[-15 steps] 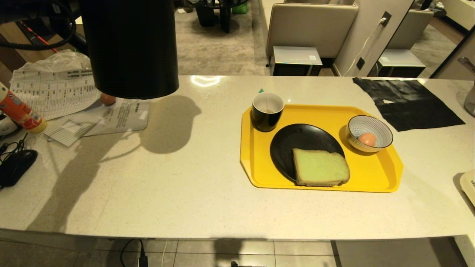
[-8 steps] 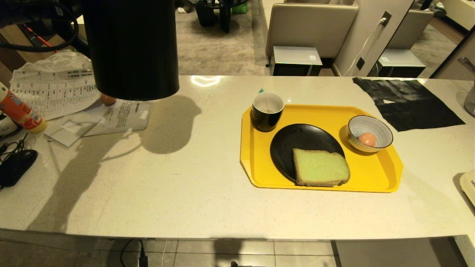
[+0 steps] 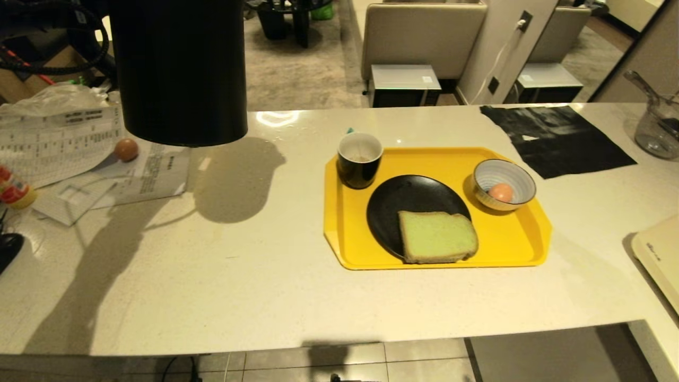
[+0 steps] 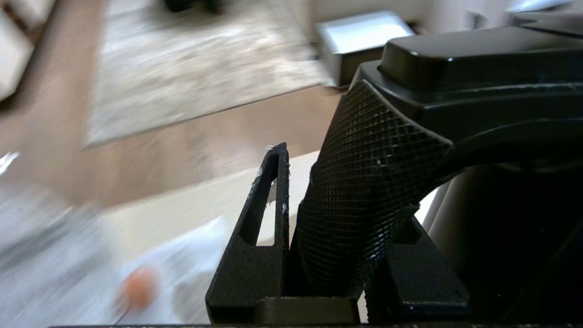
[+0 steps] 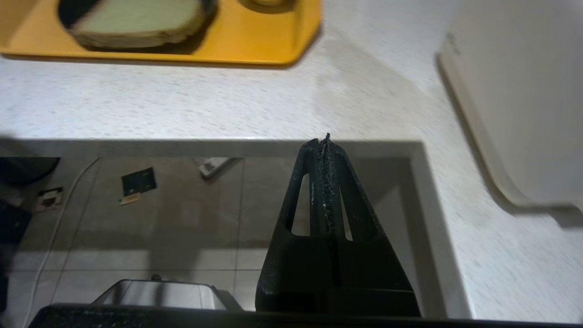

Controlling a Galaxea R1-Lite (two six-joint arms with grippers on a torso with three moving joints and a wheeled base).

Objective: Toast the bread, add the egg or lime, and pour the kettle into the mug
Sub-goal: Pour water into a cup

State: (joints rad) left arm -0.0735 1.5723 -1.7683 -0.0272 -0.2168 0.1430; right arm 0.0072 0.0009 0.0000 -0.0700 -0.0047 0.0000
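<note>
Head view: white countertop [image 3: 254,286] spans the frame; landmark is the yellow tray [image 3: 520,244] sitting on it, right of centre. Kettle [image 3: 177,69] hangs in the air well left of the tray and above the counter, base clear of the surface, its shadow on the counter below. Left gripper [image 4: 334,218] holds it: in the left wrist view the fingers [image 4: 264,237] are clamped on the textured black handle, with the kettle body beside them. Black cloth [image 3: 551,139] lies on the counter behind the tray's right corner. Papers [image 3: 63,143] are spread well left of the tray, past the kettle. Black plate [image 3: 403,204] sits mid-tray; bread [image 3: 436,236] lies flat, partly on the plate's near-right edge, partly over the tray floor. Striped bowl [image 3: 504,183] sits at the tray's far-right corner with the egg [image 3: 501,192] inside. Mug [image 3: 360,159] stands upright at the tray's far-left corner, just beside the plate. A second egg [image 3: 126,149] rests on the papers, well left of the tray. Glass jar [image 3: 656,130] is far right of the tray, at the counter's edge. Right gripper [image 5: 326,146] hangs out past the counter's front edge, above counter height, nearer than the tray, over the tiled floor, jaws pressed together, empty.
</note>
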